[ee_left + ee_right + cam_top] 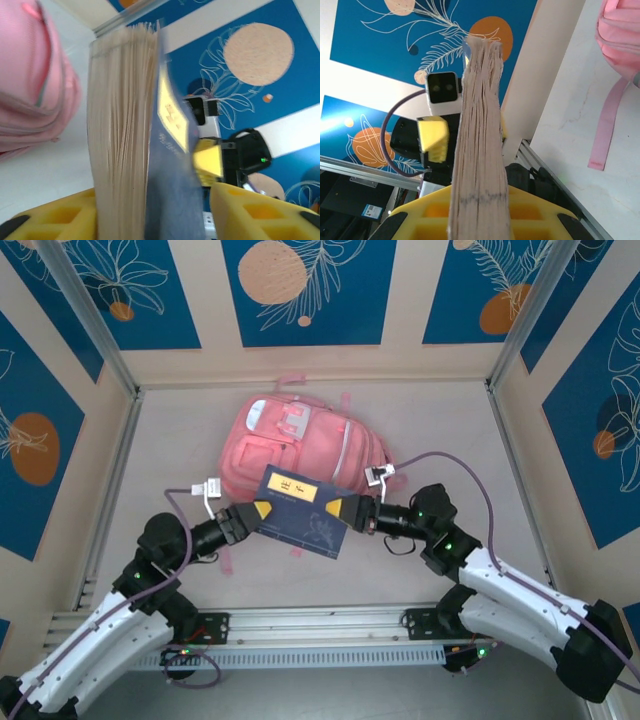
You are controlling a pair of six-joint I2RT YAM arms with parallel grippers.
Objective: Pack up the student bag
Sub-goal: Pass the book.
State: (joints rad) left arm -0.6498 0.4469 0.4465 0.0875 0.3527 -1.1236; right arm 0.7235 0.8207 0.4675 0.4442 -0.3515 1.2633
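The student bag [300, 445] is a pink backpack lying flat at the middle back of the table, zip pockets up. In front of it a thick dark blue book [300, 512] with a yellow label hangs above the table, held at its right end. My left gripper [258, 510] is closing on its left end; in the left wrist view the fanned pages and blue cover [125, 125] stand between the yellow fingers [240, 210], with the bag [30, 90] to the left. My right gripper [338, 508] is shut on the right end, the page block [480, 125] clamped between its fingers [420, 220].
Patterned walls close the table at the back and both sides. An aluminium rail [320, 625] runs along the near edge between the arm bases. A pink strap [605, 130] trails from the bag onto the table. Bare tabletop [450, 430] lies right of the bag.
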